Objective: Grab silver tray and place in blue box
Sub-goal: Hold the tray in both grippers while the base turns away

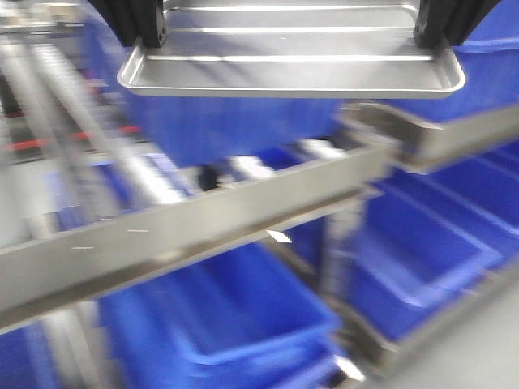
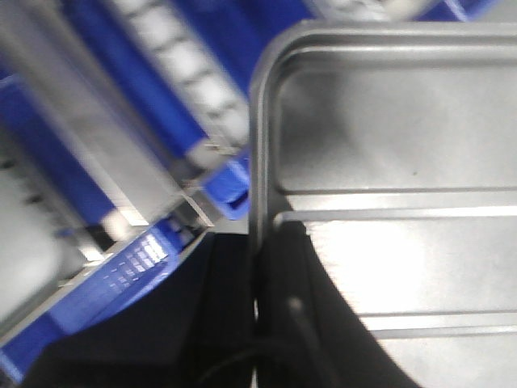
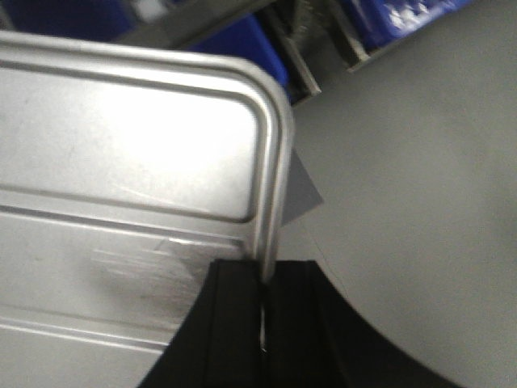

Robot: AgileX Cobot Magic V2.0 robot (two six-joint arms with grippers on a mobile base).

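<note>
While the black left gripper (image 2: 257,255) and black right gripper (image 3: 265,283) each pinch one short end of its rolled rim, the shiny rectangular silver tray (image 1: 292,69) hangs level above a slanted grey metal rail (image 1: 203,219), a bright blue plastic box (image 1: 235,130) seen beneath it.

The background in my front view is blurred. A grey metal rail (image 1: 203,219) crosses the frame on a slant, from lower left up to the right edge. Behind it, at upper left, pale roller tracks (image 1: 105,138) run back, with red marks (image 1: 49,142) at the left edge. Blue crates (image 1: 243,324) sit in rows under the rail, filling the bottom and right. A strip of grey floor (image 1: 478,340) shows at lower right. My right wrist view has plain grey floor (image 3: 420,162) across its right half and rack posts (image 3: 299,48) at top centre.
</note>
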